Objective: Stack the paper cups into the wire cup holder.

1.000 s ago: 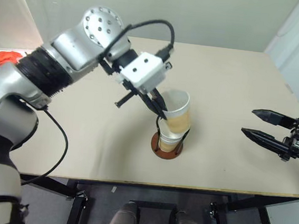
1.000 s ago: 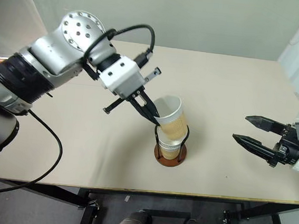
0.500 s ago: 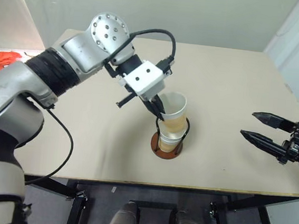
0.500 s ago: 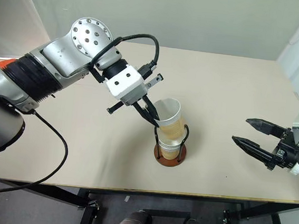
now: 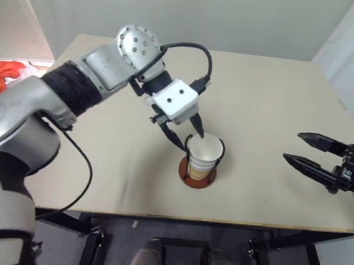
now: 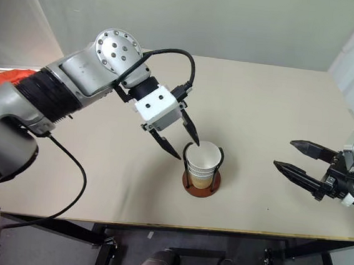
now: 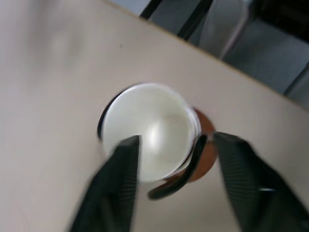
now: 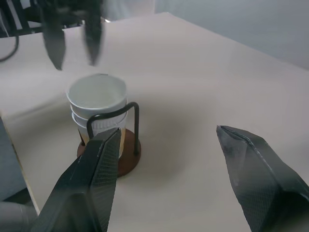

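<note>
A: Cups (image 5: 204, 153) all nested in wire holder (image 5: 199, 172), bench (image 5: 272, 116) centre. Left gripper (image 5: 189, 133) released, right gripper (image 5: 301, 149) spread, empty.
B: Risk: a left finger snags rim on the way out, tips stack.

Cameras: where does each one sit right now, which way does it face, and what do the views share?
Left and right eye views: on the head, looking forward and down over the table; both arms show, with the open left gripper just above the stacked cups.
Left wrist view: looks down along its spread fingers into the top cup.
Right wrist view: looks almost level across the table past its open fingers at the wire holder.
Shared: all show the cups in the holder.
</note>
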Tool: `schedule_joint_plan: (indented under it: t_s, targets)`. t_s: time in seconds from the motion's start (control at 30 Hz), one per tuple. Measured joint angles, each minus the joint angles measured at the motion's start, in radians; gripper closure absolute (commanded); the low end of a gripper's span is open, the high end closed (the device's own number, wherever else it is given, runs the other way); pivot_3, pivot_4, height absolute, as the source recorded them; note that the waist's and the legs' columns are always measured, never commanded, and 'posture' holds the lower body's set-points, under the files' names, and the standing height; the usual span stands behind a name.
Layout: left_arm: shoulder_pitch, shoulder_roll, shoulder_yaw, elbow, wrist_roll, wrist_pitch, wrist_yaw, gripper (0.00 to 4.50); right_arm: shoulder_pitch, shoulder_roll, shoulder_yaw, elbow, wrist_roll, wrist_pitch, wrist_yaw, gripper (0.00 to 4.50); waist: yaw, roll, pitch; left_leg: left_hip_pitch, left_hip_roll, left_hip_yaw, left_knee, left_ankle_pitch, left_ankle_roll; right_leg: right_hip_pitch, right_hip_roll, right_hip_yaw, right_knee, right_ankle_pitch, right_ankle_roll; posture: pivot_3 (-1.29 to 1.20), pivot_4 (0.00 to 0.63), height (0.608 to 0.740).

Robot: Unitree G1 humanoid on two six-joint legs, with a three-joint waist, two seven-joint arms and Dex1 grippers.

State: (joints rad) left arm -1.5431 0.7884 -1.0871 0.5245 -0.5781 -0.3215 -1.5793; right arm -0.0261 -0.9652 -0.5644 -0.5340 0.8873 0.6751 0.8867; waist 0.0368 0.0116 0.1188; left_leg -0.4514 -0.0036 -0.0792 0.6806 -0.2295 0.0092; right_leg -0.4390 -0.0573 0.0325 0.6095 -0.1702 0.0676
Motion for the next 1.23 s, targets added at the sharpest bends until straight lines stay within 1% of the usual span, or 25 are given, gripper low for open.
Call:
schedule_joint_plan:
  t_s: [0.07, 0.13, 0.2, 0.23, 0.3, 0.33, 0.4, 0.43, 0.5, 0.6, 0.67, 0.73, 0.87, 0.97, 1.03, 1.1, 1.23]
  targets:
    - [0.033, 0.011, 0.054, 0.020, 0.037, 0.020, 0.000, 0.05, -0.051, -0.001, 0.045, 0.042, -0.020, -0.013, 0.016, 1.15, -0.005, 0.000, 0.000, 0.000, 0.000, 0.000, 0.000, 0.000, 0.000, 0.000, 0.000, 0.000, 0.000, 0.000, 0.000, 0.00, 0.150, 0.740]
    - [0.080, 0.040, 0.124, 0.027, 0.054, 0.058, 0.000, 0.02, -0.115, -0.001, 0.105, 0.088, -0.044, -0.031, 0.031, 1.15, -0.013, 0.002, -0.001, 0.000, 0.000, 0.000, 0.000, 0.001, 0.000, -0.001, 0.001, 0.001, 0.000, 0.001, 0.000, 0.00, 0.150, 0.740]
    - [0.147, 0.103, 0.201, 0.012, 0.050, 0.131, -0.001, 0.02, -0.165, 0.000, 0.161, 0.129, -0.068, -0.048, 0.054, 1.15, -0.020, 0.003, -0.001, 0.001, 0.001, 0.000, -0.002, 0.002, -0.001, -0.002, 0.002, 0.000, 0.001, 0.002, 0.002, 0.00, 0.150, 0.740]
    - [0.199, 0.161, 0.251, -0.015, 0.030, 0.189, -0.001, 0.02, -0.194, 0.000, 0.195, 0.157, -0.082, -0.060, 0.073, 1.15, -0.023, 0.003, -0.001, 0.001, 0.002, 0.000, -0.002, 0.003, -0.003, -0.003, 0.002, 0.000, 0.001, 0.002, 0.003, 0.00, 0.150, 0.740]
    - [0.328, 0.313, 0.338, -0.095, -0.050, 0.313, -0.001, 0.02, -0.222, 0.000, 0.243, 0.212, -0.110, -0.082, 0.118, 1.15, -0.032, 0.003, -0.001, 0.001, 0.003, 0.000, -0.004, 0.010, -0.013, -0.005, 0.005, 0.000, 0.002, 0.002, 0.003, 0.00, 0.150, 0.740]
    - [0.396, 0.378, 0.385, -0.128, -0.091, 0.377, -0.001, 0.02, -0.228, 0.000, 0.260, 0.241, -0.126, -0.090, 0.140, 1.15, -0.032, 0.003, -0.001, 0.000, 0.004, -0.001, -0.004, 0.010, -0.013, -0.005, 0.005, 0.000, 0.002, 0.002, 0.002, 0.00, 0.150, 0.740]
    - [0.521, 0.453, 0.487, -0.186, -0.154, 0.481, -0.001, 0.02, -0.257, 0.000, 0.299, 0.295, -0.153, -0.106, 0.176, 1.15, -0.028, 0.003, -0.002, 0.000, 0.004, -0.001, -0.006, 0.010, -0.013, -0.007, 0.004, -0.001, 0.003, -0.001, -0.003, 0.00, 0.150, 0.740]
    - [0.608, 0.490, 0.557, -0.208, -0.182, 0.523, 0.001, 0.02, -0.288, 0.002, 0.328, 0.318, -0.168, -0.113, 0.196, 1.15, -0.026, 0.004, -0.002, 0.000, 0.003, -0.001, -0.008, 0.010, -0.013, -0.008, 0.004, -0.001, 0.004, -0.005, -0.008, 0.00, 0.150, 0.740]
    - [0.749, 0.540, 0.664, -0.205, -0.210, 0.579, 0.015, 0.02, -0.332, 0.000, 0.353, 0.356, -0.187, -0.127, 0.231, 1.15, -0.022, 0.004, -0.002, 0.000, 0.003, -0.002, -0.009, 0.010, -0.013, -0.009, 0.002, -0.001, 0.007, -0.007, -0.012, 0.00, 0.150, 0.740]
    - [0.901, 0.551, 0.833, -0.202, -0.228, 0.647, 0.051, 0.02, -0.387, -0.001, 0.388, 0.422, -0.223, -0.148, 0.280, 1.15, -0.013, 0.003, -0.003, 0.001, 0.002, -0.005, -0.012, 0.008, -0.013, -0.009, 0.002, -0.002, 0.011, -0.008, -0.015, 0.00, 0.150, 0.740]
    - [1.030, 0.555, 0.961, -0.213, -0.239, 0.674, 0.075, 0.02, -0.432, 0.002, 0.432, 0.465, -0.253, -0.164, 0.320, 1.15, -0.017, 0.003, -0.002, 0.003, 0.001, -0.004, -0.015, 0.005, -0.011, -0.010, 0.001, -0.002, 0.012, -0.007, -0.018, 0.00, 0.150, 0.740]
    - [1.136, 0.551, 1.051, -0.236, -0.245, 0.698, 0.101, 0.02, -0.464, 0.004, 0.456, 0.507, -0.277, -0.171, 0.341, 1.15, -0.021, 0.002, -0.002, 0.006, 0.001, -0.004, -0.015, 0.004, -0.009, -0.010, 0.001, -0.002, 0.016, -0.008, -0.020, 0.00, 0.150, 0.740]
    - [1.311, 0.513, 1.239, -0.366, -0.254, 0.763, 0.149, 0.02, -0.535, 0.024, 0.488, 0.572, -0.308, -0.180, 0.368, 1.15, -0.027, 0.001, -0.002, 0.010, 0.002, -0.005, -0.018, 0.008, -0.013, -0.009, 0.002, -0.003, 0.019, -0.009, -0.026, 0.00, 0.150, 0.740]
    - [1.368, 0.478, 1.331, -0.449, -0.256, 0.806, 0.175, 0.02, -0.565, 0.039, 0.515, 0.589, -0.329, -0.184, 0.392, 1.15, -0.030, 0.001, -0.002, 0.015, 0.002, -0.006, -0.021, 0.011, -0.016, -0.007, 0.003, -0.002, 0.020, -0.008, -0.030, 0.00, 0.150, 0.740]
    - [1.377, 0.462, 1.367, -0.471, -0.251, 0.826, 0.190, 0.02, -0.581, 0.044, 0.525, 0.611, -0.344, -0.186, 0.401, 1.15, -0.031, 0.001, -0.002, 0.016, 0.002, -0.006, -0.023, 0.013, -0.018, -0.007, 0.003, -0.002, 0.021, -0.008, -0.033, 0.00, 0.150, 0.740]
    - [1.379, 0.450, 1.386, -0.486, -0.241, 0.836, 0.196, 0.02, -0.591, 0.045, 0.526, 0.625, -0.356, -0.187, 0.406, 1.15, -0.032, 0.001, -0.002, 0.016, 0.002, -0.007, -0.026, 0.015, -0.020, -0.008, 0.003, -0.002, 0.021, -0.007, -0.036, 0.00, 0.150, 0.740]
    - [1.370, 0.437, 1.390, -0.510, -0.218, 0.857, 0.210, 0.02, -0.595, 0.050, 0.525, 0.631, -0.364, -0.186, 0.410, 1.15, -0.031, 0.001, -0.002, 0.016, 0.002, -0.007, -0.029, 0.016, -0.021, -0.010, 0.003, -0.002, 0.021, -0.007, -0.036, 0.00, 0.150, 0.740]
